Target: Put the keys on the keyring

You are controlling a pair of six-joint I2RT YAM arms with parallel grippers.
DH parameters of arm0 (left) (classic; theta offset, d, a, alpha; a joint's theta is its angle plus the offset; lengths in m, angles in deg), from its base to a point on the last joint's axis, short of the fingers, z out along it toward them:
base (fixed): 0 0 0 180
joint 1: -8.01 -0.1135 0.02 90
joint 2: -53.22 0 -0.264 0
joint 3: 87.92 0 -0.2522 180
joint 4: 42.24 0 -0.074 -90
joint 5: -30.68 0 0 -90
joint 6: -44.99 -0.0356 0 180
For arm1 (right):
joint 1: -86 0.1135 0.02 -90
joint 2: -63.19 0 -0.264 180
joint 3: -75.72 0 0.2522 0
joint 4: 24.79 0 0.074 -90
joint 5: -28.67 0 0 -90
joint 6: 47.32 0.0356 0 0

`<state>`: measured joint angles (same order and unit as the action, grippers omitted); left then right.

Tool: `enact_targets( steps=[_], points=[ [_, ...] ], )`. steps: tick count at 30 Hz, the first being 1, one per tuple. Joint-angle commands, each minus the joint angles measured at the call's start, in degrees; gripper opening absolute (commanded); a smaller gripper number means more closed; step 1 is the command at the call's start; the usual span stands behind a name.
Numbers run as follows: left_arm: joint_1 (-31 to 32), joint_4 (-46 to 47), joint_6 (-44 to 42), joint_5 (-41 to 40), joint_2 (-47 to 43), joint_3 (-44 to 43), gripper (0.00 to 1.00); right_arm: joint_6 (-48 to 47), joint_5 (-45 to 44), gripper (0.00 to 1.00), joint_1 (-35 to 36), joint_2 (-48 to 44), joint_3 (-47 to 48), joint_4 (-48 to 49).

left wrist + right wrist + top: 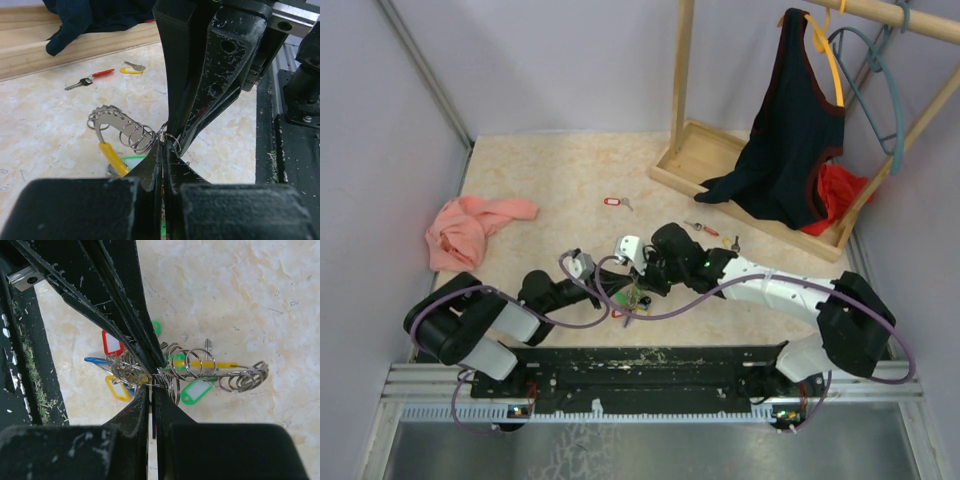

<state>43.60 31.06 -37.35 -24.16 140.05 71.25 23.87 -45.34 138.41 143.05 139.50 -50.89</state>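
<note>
The keyring [235,374] is a thin silvery wire strung with several small split rings [192,362] and tagged keys: red [112,345], yellow [117,389] and green [195,390]. It is held up over the table near its front edge [630,298]. My left gripper [167,142] and right gripper [152,382] meet tip to tip there, each shut on the keyring's wire. In the left wrist view the keyring [132,134] fans out left of the fingertips, above a yellow tag [112,157]. Loose keys lie farther off: a red-tagged key [612,202], a red-headed key [85,80] and a yellow-tagged key [132,69].
A pink cloth [470,228] lies at the left. A wooden rack [720,160] stands at the back right with a dark garment [790,130], a teal hanger [880,90] and a red cloth [835,190]. The black mounting rail [640,365] runs along the near edge.
</note>
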Motion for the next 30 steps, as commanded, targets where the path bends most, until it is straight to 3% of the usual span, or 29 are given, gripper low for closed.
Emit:
enact_targets(
  steps=[1, 18, 24, 30],
  points=[
    [0.7, 15.6, -1.0, -0.5, 0.1, -0.4, 0.0, -0.4, 2.0, 0.0, 0.2, 0.9, 5.6, 0.7],
    [1.6, 15.5, -2.0, -1.8, -1.7, 0.2, 0.0, -0.9, 5.3, 0.0, -3.1, 6.4, 5.1, -2.4],
    [1.6, 15.5, -2.2, -2.5, -1.9, 1.3, 0.0, -1.3, -1.2, 0.0, -3.2, 2.2, 4.4, -1.5],
    [1.6, 15.5, -2.7, -3.1, -0.8, 2.4, 0.0, -3.3, -2.4, 0.0, -3.3, -2.4, 5.2, -1.6]
  ],
)
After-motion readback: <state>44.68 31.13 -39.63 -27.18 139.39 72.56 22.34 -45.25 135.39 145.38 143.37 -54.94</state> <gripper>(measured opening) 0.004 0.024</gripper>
